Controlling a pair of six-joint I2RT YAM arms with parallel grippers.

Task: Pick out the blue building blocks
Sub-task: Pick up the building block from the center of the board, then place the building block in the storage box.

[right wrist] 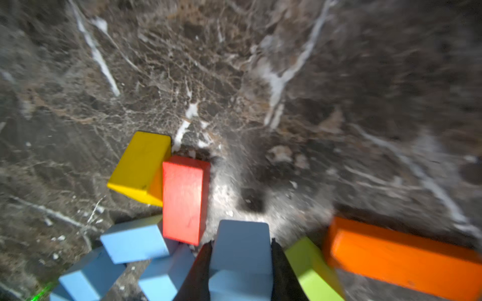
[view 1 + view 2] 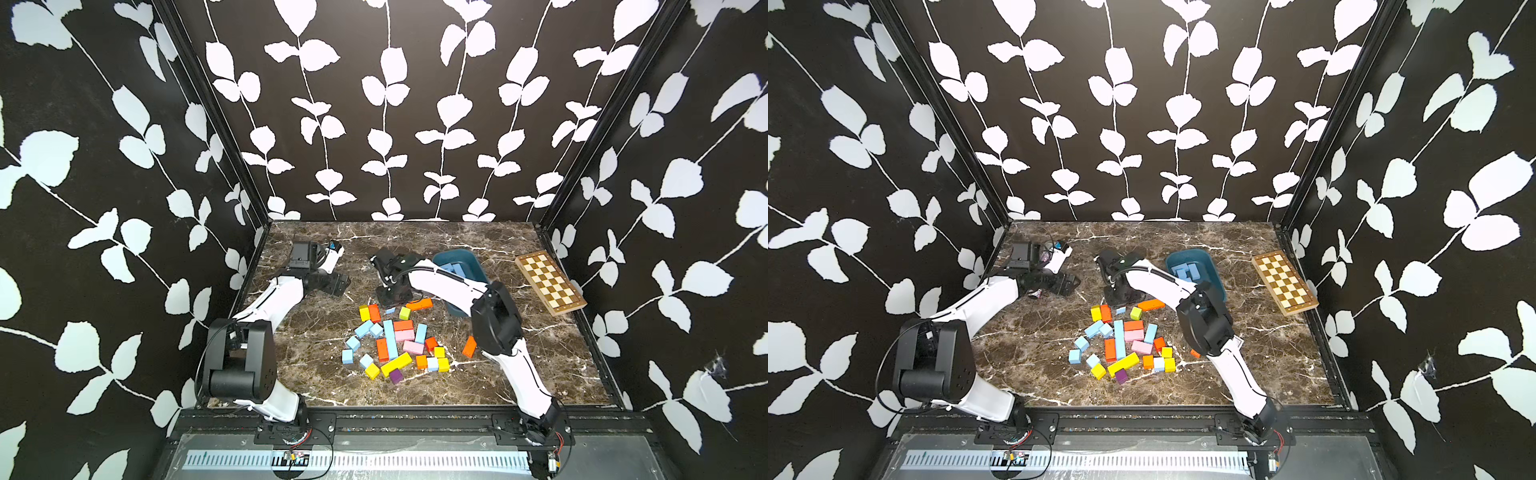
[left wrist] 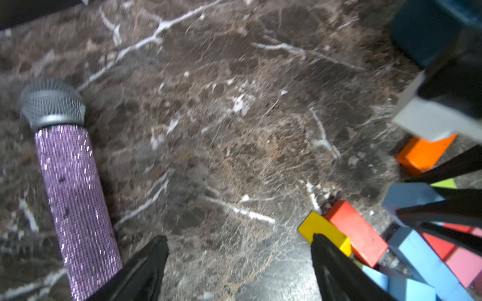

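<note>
Progress: partial. Several blue building blocks (image 2: pixel 1187 272) already lie in the teal tray (image 2: pixel 478 268). The right arm (image 2: pixel 449 286) hides part of the tray, so no exact count is given. About 9 more remain in the mixed pile (image 2: pixel 409 347) on the surface (image 2: pixel 415 386), among orange, yellow, pink and purple blocks.

The right end effector (image 1: pixel 240 243) is closed on 1 small blue block (image 1: pixel 241 263) at the pile's far edge. Whether this block has left the surface cannot be told.

The left end effector (image 3: pixel 238 238) is wide open and empty, beside the pile.

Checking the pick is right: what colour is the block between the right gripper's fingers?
Light sky blue; the block shows best in the right wrist view.
</note>
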